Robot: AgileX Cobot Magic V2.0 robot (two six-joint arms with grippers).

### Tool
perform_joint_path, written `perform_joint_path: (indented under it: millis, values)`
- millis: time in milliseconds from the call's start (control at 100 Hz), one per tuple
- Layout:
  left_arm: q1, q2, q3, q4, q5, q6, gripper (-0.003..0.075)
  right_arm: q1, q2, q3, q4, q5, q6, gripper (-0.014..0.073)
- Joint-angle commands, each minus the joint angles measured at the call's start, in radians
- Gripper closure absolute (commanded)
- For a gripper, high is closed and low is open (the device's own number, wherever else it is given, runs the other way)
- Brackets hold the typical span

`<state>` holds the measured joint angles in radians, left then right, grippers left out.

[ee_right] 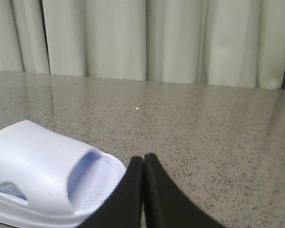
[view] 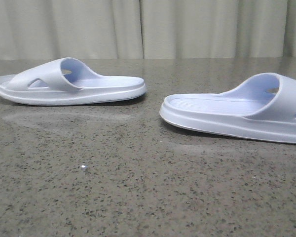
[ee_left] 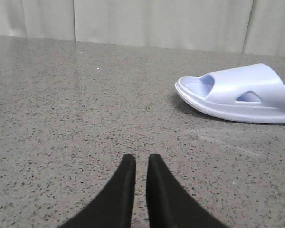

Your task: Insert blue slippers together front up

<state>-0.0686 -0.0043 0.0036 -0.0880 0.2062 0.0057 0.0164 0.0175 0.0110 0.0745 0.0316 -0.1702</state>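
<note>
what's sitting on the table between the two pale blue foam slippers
Nothing visible. Only bare speckled grey stone tabletop lies in the gap between the left pale blue foam slipper and the right pale blue foam slipper.

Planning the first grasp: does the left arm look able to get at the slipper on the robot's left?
Probably yes: bare table lies between the shut left gripper and that slipper.
</note>
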Motion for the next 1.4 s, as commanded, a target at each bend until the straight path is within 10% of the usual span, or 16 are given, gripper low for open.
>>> perform_joint_path:
  millis: [0,560,1100,1390]
  values:
    - [0.001,-0.026,0.008,0.001,-0.083,-0.006,0.0705,-0.008,0.008,0.02,-0.009,-0.088,0.001,0.0673]
    - [0.001,-0.026,0.008,-0.01,-0.104,-0.006,0.0705,-0.008,0.008,0.02,0.032,-0.125,0.001,0.0673]
    - [0.001,-0.026,0.006,-0.596,-0.191,-0.006,0.0705,-0.008,0.008,0.02,0.672,-0.115,0.008,0.0673]
    - [0.001,0.029,-0.118,-0.605,-0.14,-0.006,0.0705,-0.008,0.067,-0.127,0.598,0.027,0.008,0.0671]
